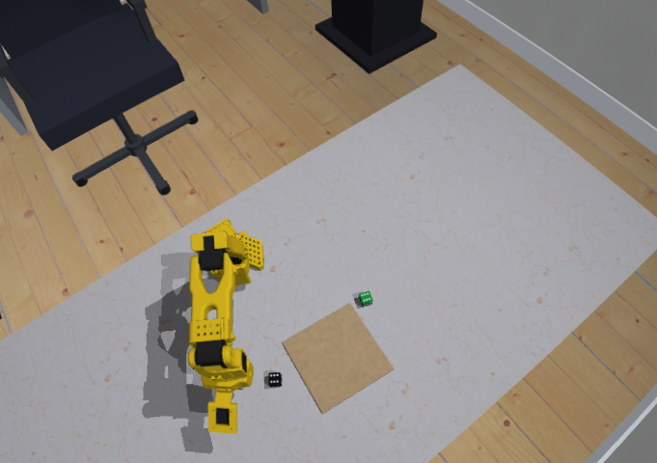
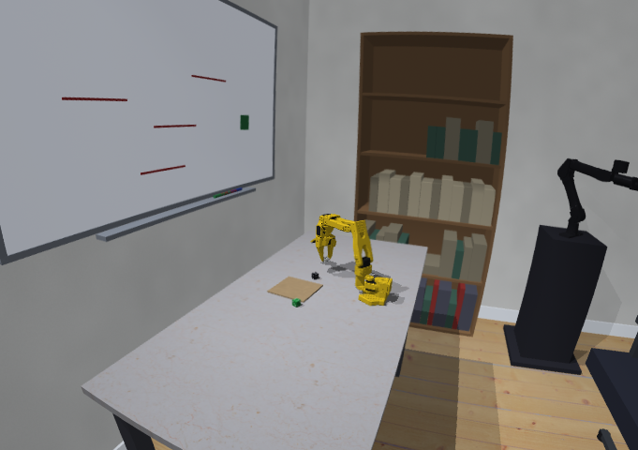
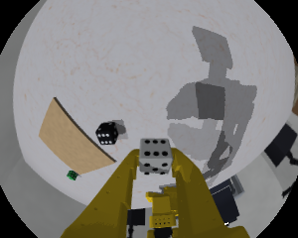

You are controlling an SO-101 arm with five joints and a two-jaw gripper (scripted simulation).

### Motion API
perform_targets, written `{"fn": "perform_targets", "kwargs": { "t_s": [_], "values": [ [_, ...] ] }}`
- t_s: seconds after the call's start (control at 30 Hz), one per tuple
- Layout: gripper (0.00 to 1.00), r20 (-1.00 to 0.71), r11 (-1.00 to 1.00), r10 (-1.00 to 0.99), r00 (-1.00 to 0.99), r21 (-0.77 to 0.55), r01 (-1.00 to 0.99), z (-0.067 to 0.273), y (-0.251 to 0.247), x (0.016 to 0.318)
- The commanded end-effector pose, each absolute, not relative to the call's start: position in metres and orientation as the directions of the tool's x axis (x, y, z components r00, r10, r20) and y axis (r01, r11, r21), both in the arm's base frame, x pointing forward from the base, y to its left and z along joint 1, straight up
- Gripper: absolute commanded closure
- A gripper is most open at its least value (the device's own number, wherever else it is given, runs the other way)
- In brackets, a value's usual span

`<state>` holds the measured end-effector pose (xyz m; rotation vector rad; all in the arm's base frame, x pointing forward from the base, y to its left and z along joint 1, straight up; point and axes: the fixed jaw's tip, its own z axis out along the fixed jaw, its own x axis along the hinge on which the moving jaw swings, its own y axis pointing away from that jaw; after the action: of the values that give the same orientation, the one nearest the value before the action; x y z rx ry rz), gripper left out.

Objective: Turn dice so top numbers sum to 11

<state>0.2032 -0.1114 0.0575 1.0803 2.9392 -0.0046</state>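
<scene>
My gripper (image 2: 325,259) (image 3: 155,158) is shut on a white die (image 3: 155,148), held above the table; a six-pip face and part of another face show in the wrist view. The arm hides it in the top view. The tan mat (image 1: 337,357) (image 2: 294,288) (image 3: 70,141) lies flat and bears no die. A black die (image 1: 275,379) (image 2: 315,276) (image 3: 107,134) lies on the table just off the mat, between mat and gripper, with six pips seemingly on top. A green die (image 1: 366,298) (image 2: 296,302) (image 3: 73,175) lies off the mat's far corner; its top seems a six.
The pale table (image 1: 477,191) (image 2: 256,366) carries the arm, whose base stands near the table's chair-side edge. A wall with a whiteboard (image 2: 117,132) runs along the opposite side. An office chair (image 1: 99,81) and a bookcase (image 2: 436,68) stand off the table.
</scene>
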Motion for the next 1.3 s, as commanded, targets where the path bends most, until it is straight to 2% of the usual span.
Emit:
{"fn": "perform_targets", "kwargs": {
  "t_s": [0.0,0.27,0.47,0.87,1.27],
  "values": [
    [1.0,-0.062,0.795,0.606,-0.793,0.01,0.607,0.067,-0.106,0.217],
    [1.0,-0.102,0.925,0.38,-0.919,0.017,0.381,0.067,-0.051,0.255],
    [1.0,-0.132,0.981,0.193,-0.972,0.022,0.192,0.065,-0.001,0.273],
    [1.0,-0.17,1.0,0.008,-0.985,0.028,0.004,0.062,0.052,0.281],
    [1.0,-0.174,1.0,-0.007,-0.985,0.028,-0.012,0.062,0.056,0.281]
  ]
}}
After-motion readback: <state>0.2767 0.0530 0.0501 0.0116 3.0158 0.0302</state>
